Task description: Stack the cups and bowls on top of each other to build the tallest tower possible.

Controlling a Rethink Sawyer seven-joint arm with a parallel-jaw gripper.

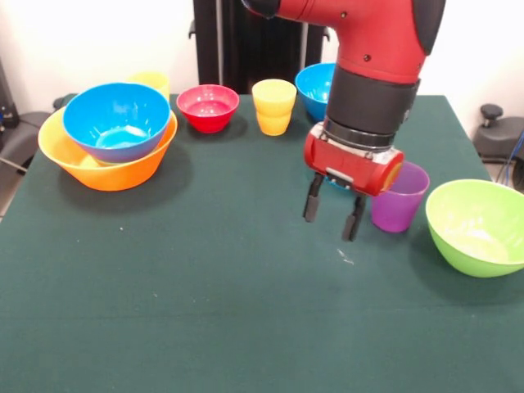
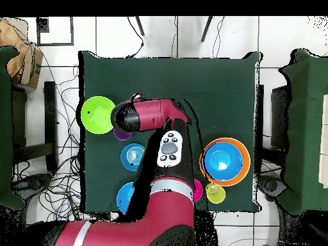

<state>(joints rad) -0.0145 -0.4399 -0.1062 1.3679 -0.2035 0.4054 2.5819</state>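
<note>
My gripper [image 1: 332, 214] hangs open and empty just above the table, right beside the purple cup [image 1: 399, 196], on its left. The lime green bowl [image 1: 479, 225] stands right of that cup. At far left a large blue bowl [image 1: 117, 121] sits nested in the huge orange-yellow bowl [image 1: 106, 172], forming the tower. Behind it a yellow cup [image 1: 151, 82] peeks out. A second yellow cup [image 1: 273, 105] seems to rest on another yellow piece. The small red bowl [image 1: 208, 106] and a blue bowl [image 1: 315, 86] stand at the back. Overhead, the arm hides the gripper.
A shallow blue bowl [image 2: 132, 155] lies under the arm, only a sliver of it showing behind the gripper in the front view. The dark green table [image 1: 205, 286] stretches bare toward the near edge. Cables and chairs surround the table [image 2: 192, 77] overhead.
</note>
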